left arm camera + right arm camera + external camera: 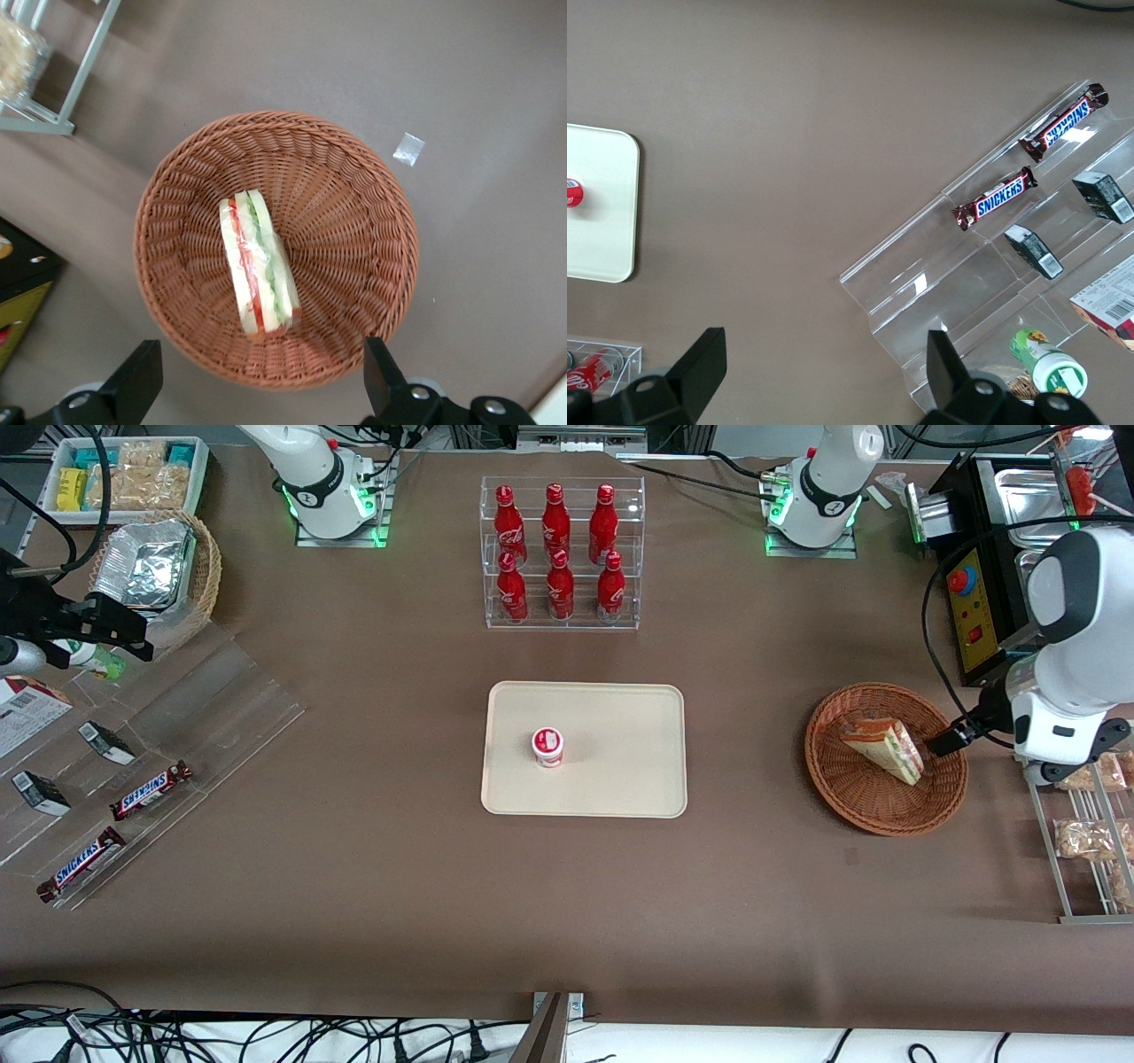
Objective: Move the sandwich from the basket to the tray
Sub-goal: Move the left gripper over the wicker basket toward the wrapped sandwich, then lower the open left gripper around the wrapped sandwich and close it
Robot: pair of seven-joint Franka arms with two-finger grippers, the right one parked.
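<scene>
Wicker basket (354,230) holding sandwich (259,264), gripper (261,390) above

I am looking down on the brown table (788,133), the tray (598,212) corner showing, two Snickers bars (995,198) lying on a clear stepped rack (948,274).

The front camera looks steeply down over the whole brown table (354,850). The left wrist camera looks straight down, close above the round reddish-brown wicker basket (354,221), which the front view shows at three o'clock (864,802). The left arm's gripper (261,394) hangs above that basket.
</scene>
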